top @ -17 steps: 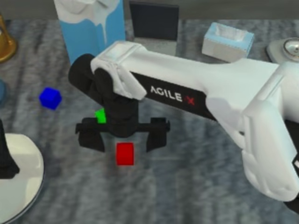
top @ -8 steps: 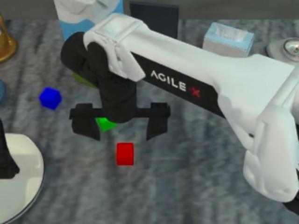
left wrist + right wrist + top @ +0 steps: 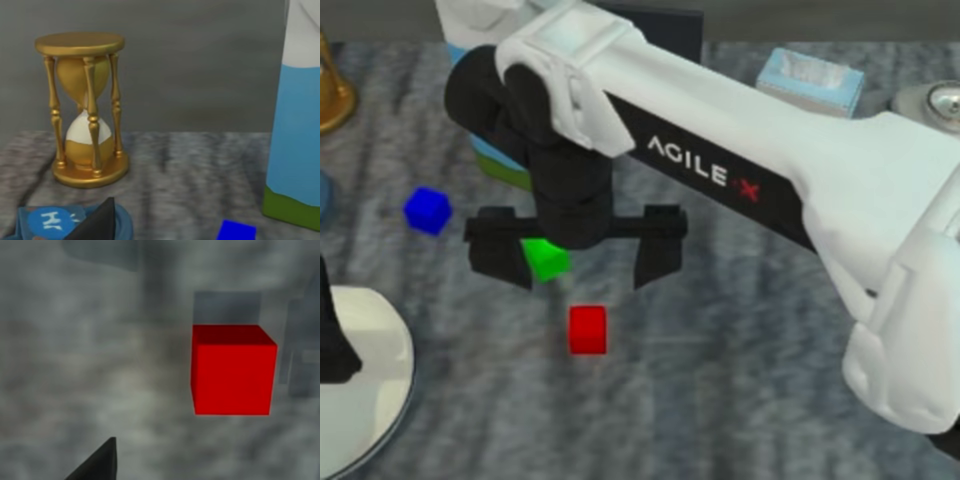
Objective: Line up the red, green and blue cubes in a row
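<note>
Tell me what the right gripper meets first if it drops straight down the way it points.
Probably bare table, hedged since height is unclear: the open right gripper points down, the green cube beside one finger and the red cube just clear of it.

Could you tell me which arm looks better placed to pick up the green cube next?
Probably the right arm: its open claw hangs right over the green cube, with the red cube lying just beside it. The left arm sits parked at the table's left edge.

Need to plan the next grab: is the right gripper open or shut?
Open. In the top view the right gripper has its black fingers spread wide apart above the table, holding nothing.
</note>
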Motion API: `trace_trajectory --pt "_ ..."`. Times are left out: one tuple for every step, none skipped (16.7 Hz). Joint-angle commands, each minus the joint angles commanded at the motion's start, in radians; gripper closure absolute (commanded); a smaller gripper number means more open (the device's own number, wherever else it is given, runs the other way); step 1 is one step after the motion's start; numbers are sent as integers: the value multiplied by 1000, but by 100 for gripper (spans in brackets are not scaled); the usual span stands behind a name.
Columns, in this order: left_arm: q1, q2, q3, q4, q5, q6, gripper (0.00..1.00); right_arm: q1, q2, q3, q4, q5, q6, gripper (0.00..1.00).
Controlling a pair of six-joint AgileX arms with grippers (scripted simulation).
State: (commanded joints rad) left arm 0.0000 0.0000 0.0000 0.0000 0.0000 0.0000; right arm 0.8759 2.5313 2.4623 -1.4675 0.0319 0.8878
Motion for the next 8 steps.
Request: trace_trajectory --pt "-2 8 8 -5 0 3 0 -3 -10 -8 5 3 -5 0" --pt "-7 23 23 -16 1 9 0 -11 -29 -26 15 9 -15 0" --pt "-13 48 48 -33 2 18 0 -22 -60 -52 31 18 -30 0" --pt "-21 79 78 -53 2 29 0 -37 -100 -87 52 29 -49 0" --pt "-32 122 120 -81 3 43 0 -56 -151 -131 79 41 -73 0" --pt "-43 171 168 -112 3 60 0 -79 -214 -185 111 55 -100 0" --pt "-56 233 227 -148 4 79 0 -105 -287 -248 148 69 -130 0" --pt "-70 303 293 -189 3 101 0 -134 -371 -319 190 83 -163 0"
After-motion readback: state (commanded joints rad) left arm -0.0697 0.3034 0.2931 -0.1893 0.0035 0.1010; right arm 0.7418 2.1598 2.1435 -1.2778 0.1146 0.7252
